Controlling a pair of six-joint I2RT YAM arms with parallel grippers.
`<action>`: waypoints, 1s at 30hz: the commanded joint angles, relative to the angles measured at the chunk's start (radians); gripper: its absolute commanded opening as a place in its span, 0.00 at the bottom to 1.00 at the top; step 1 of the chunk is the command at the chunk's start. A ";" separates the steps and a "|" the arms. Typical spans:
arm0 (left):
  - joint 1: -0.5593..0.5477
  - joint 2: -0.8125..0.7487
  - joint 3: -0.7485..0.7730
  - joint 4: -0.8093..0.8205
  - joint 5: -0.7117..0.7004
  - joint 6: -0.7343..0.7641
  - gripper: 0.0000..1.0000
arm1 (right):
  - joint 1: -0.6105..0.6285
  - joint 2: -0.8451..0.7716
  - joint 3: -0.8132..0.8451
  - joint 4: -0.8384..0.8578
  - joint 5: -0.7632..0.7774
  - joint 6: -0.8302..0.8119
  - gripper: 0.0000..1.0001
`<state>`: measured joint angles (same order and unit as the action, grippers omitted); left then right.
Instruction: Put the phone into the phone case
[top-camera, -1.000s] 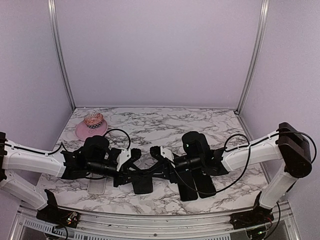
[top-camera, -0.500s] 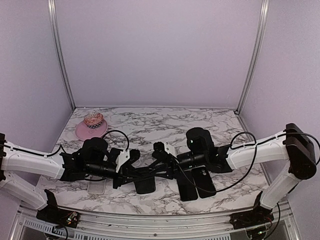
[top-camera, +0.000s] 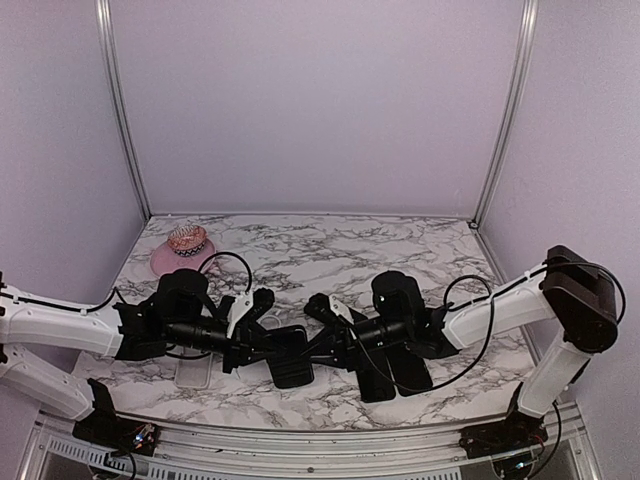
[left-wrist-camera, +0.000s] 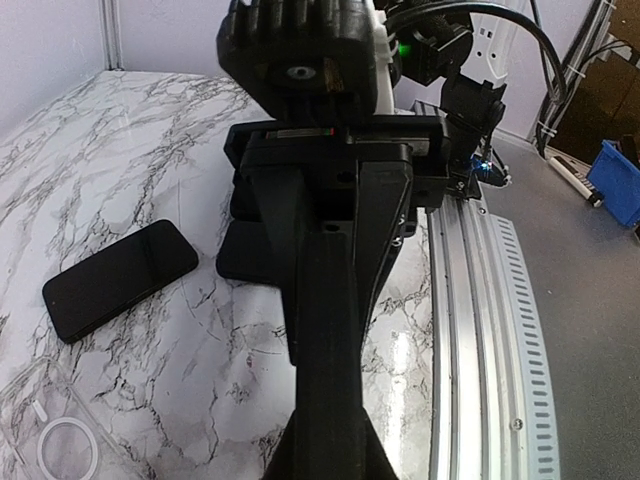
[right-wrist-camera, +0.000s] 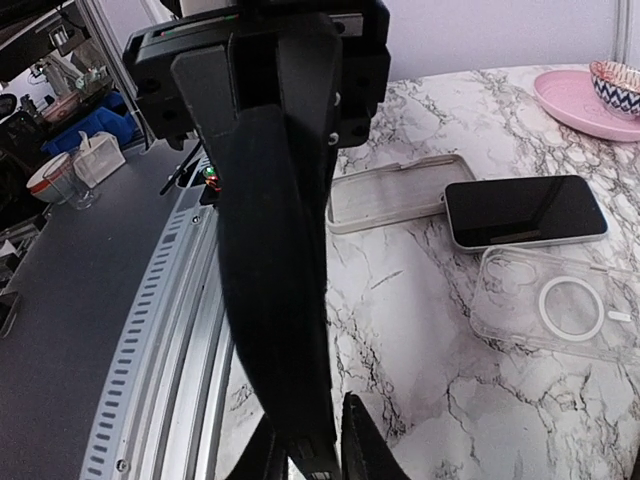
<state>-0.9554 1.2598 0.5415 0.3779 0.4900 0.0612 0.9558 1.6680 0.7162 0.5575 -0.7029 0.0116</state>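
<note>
- A slotted aluminium rail (left-wrist-camera: 480, 330) runs along the near edge and is seen close only from the wrists. The table (top-camera: 330, 255) is glossy white marble with grey veins.
- Just past the rail, two flat matte-black pieces (top-camera: 395, 372) lie side by side under the right arm. I cannot tell whether they are phones or cases.
- At mid-table the left gripper (top-camera: 262, 345) and the right gripper (top-camera: 318, 348) meet from opposite sides. The left is clenched and the right is closing on one black slab (top-camera: 290, 360), a rounded rectangle held upright between them.
- The top view shows the slab's broad face. Each wrist view shows only its thin edge, between black fingers and running toward the other gripper. Whether it is a phone or a case cannot be told.
- Only the left wrist view shows a glossy black phone (left-wrist-camera: 120, 275). It lies flat on the marble, well to the left of the jaws and apart from them.
- The right wrist view shows three more things, all lying to the right of the jaws and clear of them:
  - a matte grey case (right-wrist-camera: 390, 190) with a raised rim, open side up;
  - a white-edged phone (right-wrist-camera: 525, 210) with dark glass, just beside the grey case;
  - a clear case (right-wrist-camera: 560, 305) with a white ring, just beside that phone.
- Farthest back, at the left, a pink plate (top-camera: 165, 265) carries a small patterned bowl (top-camera: 186, 238).
</note>
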 joint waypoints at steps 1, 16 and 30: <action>-0.003 -0.021 0.048 0.093 0.068 -0.040 0.00 | -0.006 -0.019 0.016 0.048 -0.016 0.031 0.08; 0.017 -0.144 0.013 0.045 -0.373 -0.106 0.88 | -0.277 -0.203 0.187 -0.503 -0.014 0.045 0.00; 0.024 -0.051 0.163 -0.252 -0.541 -0.112 0.90 | -0.848 -0.153 0.324 -1.154 0.160 -0.070 0.00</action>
<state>-0.9348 1.1774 0.6456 0.2451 -0.0029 -0.0532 0.1627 1.5013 1.0172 -0.4679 -0.5377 0.0032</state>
